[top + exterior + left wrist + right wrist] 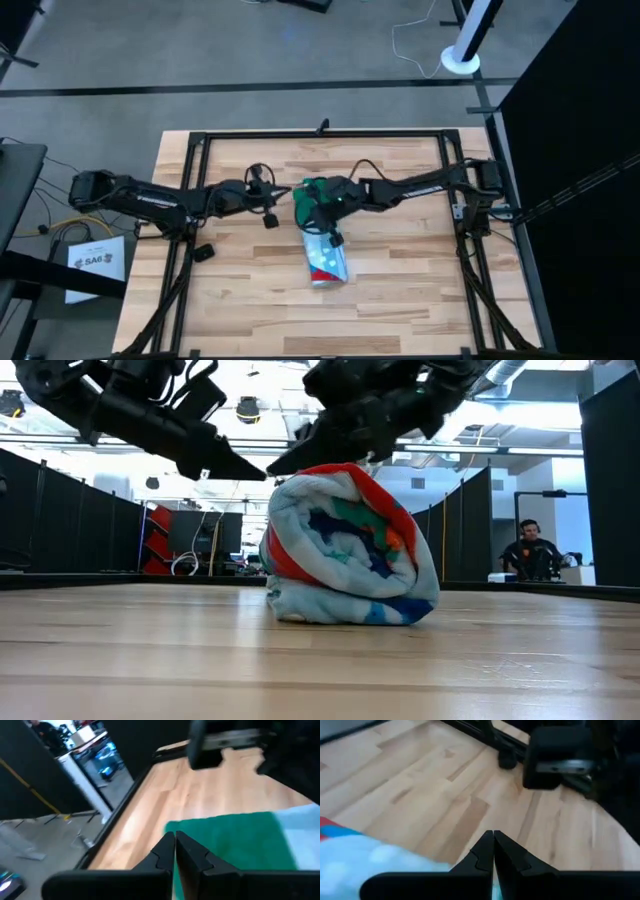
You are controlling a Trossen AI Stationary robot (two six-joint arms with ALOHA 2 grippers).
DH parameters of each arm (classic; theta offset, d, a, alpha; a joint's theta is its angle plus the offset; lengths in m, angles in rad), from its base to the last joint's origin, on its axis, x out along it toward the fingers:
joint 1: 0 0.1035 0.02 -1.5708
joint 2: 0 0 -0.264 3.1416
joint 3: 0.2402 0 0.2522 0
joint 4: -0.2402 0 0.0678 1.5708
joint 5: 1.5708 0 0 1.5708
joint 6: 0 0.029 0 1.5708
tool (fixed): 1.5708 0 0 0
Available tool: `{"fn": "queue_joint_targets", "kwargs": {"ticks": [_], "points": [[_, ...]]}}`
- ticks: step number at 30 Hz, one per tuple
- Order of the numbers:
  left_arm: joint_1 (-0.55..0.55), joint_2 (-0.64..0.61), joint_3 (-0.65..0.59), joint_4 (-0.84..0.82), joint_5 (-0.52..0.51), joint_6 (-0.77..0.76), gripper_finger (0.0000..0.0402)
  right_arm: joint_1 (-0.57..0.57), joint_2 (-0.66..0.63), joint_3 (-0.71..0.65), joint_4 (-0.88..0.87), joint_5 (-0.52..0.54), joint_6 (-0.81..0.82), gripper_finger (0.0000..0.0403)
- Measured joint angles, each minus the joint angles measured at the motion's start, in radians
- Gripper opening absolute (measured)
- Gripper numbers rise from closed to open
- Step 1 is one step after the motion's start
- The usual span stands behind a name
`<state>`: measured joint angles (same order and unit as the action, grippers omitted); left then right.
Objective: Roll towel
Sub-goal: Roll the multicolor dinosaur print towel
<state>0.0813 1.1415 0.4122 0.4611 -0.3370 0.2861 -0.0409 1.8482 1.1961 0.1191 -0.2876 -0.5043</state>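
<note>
Both arms reach to the middle of the wooden worktop [400, 290] in the high view. The left gripper [290, 192] and the right gripper [308, 200] meet at the far end of the towel [325, 250]. The towel lies as a roll near the middle of the worktop, with its green end under the grippers and its printed end pointing to the front edge.

At table height, the towel [345, 550] is a thick roll resting on the worktop [320, 660]. Its end shows a spiral of light blue, red, green and orange layers. The two dark arms hang just above the towel. Far behind the towel, a person [527, 552] sits at a desk.

From the left wrist, the left gripper [174, 851] has its jaws pressed together with nothing visible between them. A green part of the towel [230, 840] lies just past the jaws.

From the right wrist, the right gripper [493, 851] also has its jaws pressed together. A light blue part of the towel [365, 865] lies beside them, and the bare worktop [420, 785] is beyond the towel.
</note>
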Motion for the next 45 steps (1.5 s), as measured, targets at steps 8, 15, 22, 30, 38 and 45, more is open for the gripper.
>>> {"fn": "queue_joint_targets", "kwargs": {"ticks": [8, 15, 22, 30, 38, 45], "points": [[-0.031, 0.269, 0.047, 0.199, 0.062, 0.016, 0.0000, 0.139, -0.007, -0.127, 0.135, 0.149, 0.224, 0.0000], [0.022, 0.552, 0.211, 0.154, 0.067, 0.039, 0.0000, 0.217, 0.027, -0.127, 0.142, 0.312, 0.369, 0.0000], [0.074, 0.685, 0.285, 0.089, 0.076, -0.043, 0.0000, 0.285, 0.130, -0.127, 0.210, 0.359, 0.548, 0.0000], [0.084, 0.683, 0.281, 0.051, 0.080, -0.115, 0.0000, 0.338, 0.231, -0.121, 0.285, 0.403, 0.661, 0.0000], [0.065, 0.684, 0.280, 0.035, 0.066, -0.157, 0.0000, 0.372, 0.046, -0.132, 0.085, 0.459, 0.609, 0.0000], [0.046, 0.684, 0.280, 0.033, 0.064, -0.189, 0.0000, 0.283, -0.024, -0.130, -0.022, 0.575, 0.506, 0.0000]]}}
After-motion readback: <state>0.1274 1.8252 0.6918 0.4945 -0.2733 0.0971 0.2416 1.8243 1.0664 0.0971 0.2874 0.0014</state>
